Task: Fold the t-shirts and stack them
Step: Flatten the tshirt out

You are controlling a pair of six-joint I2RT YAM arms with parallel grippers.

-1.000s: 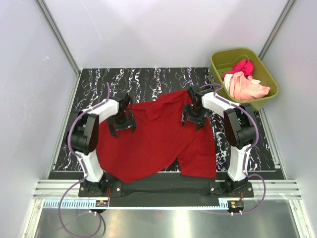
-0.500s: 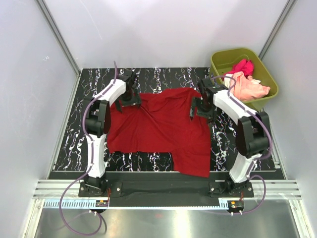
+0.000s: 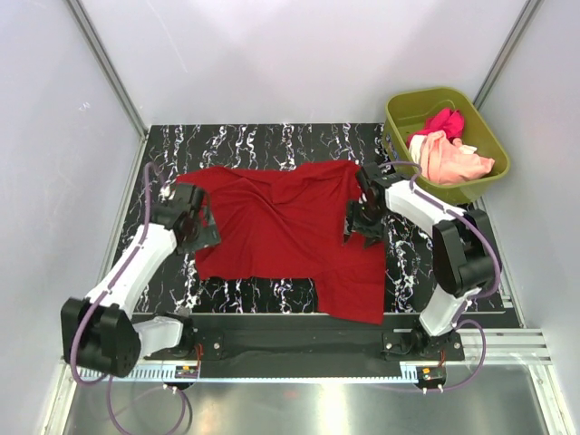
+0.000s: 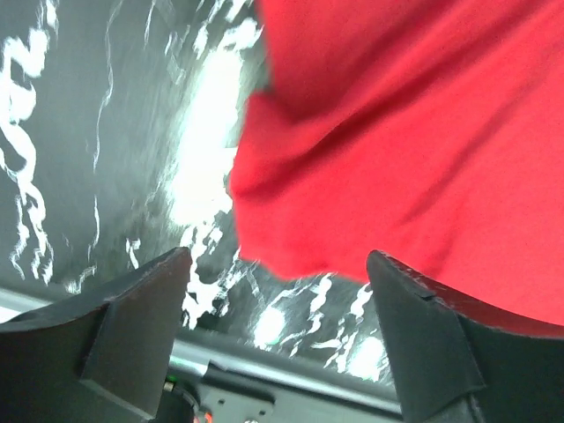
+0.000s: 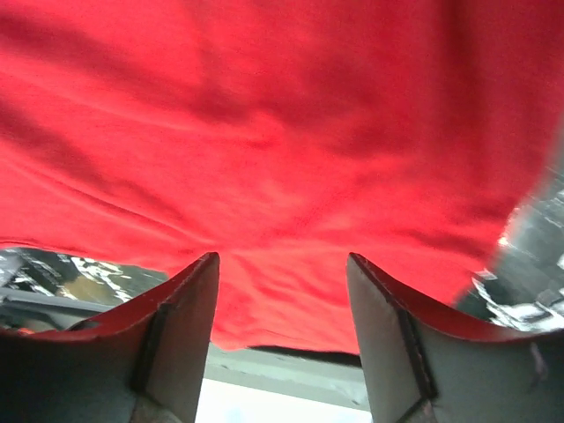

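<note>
Red shirt (image 3: 281, 227) lay spread flat beside the tub (image 3: 403, 111), both grippers empty.
Right gripper (image 3: 362, 217), fingers apart, hovered over the edge nearest the tub; left gripper (image 3: 195, 227), also spread, at the edge farthest.

The deep red t-shirt (image 3: 290, 231) is spread nearly flat, wrinkled, across the bench; the magenta-pink t-shirt (image 3: 442, 120) and the pale peach t-shirt (image 3: 450, 159) are bunched together, unfolded.
</note>
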